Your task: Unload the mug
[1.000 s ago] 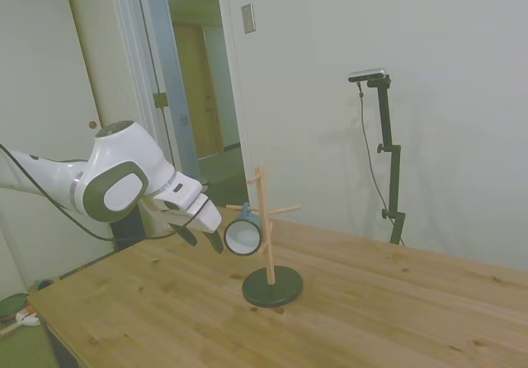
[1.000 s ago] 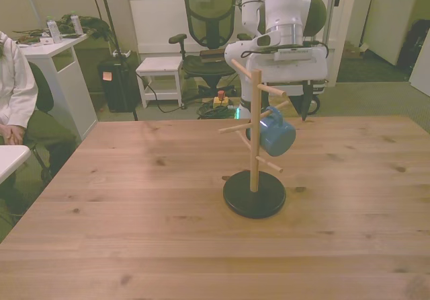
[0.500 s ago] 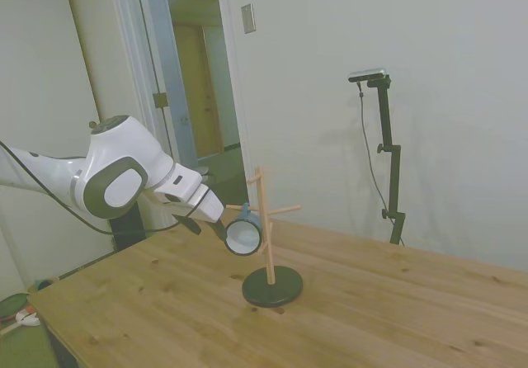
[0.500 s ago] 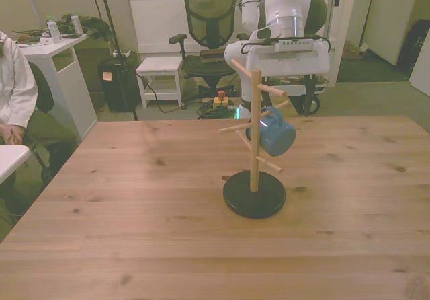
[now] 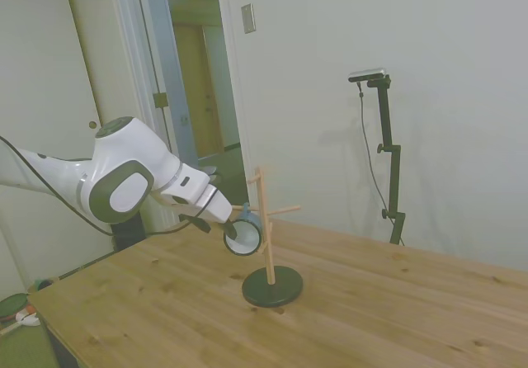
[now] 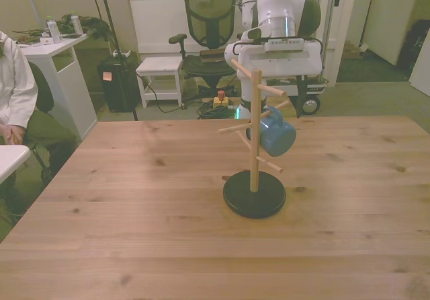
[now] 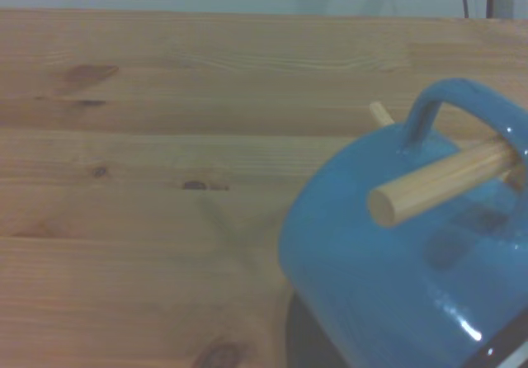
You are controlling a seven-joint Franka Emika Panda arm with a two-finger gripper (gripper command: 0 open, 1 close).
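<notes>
In the side view we see the mug [image 5: 244, 235] hanging by its handle on the wooden peg stand [image 5: 269, 252], its mouth turned toward the arm. The gripper [image 5: 216, 227] is right at the rim; its fingers are spread.

In the front view the mug [image 6: 273, 134] tilts, its base toward the camera, on the stand's [image 6: 254, 179] right side.

The wrist view shows a peg [image 7: 439, 181] through the handle [image 7: 456, 113].

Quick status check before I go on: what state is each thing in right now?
Light-blue enamel mug: hanging by its handle on a peg, open mouth sideways toward the arm, not yet unloaded.
Wooden peg stand with black round base: upright on the wooden table; its other pegs are bare.
Gripper: right at the mug's rim; open.
</notes>
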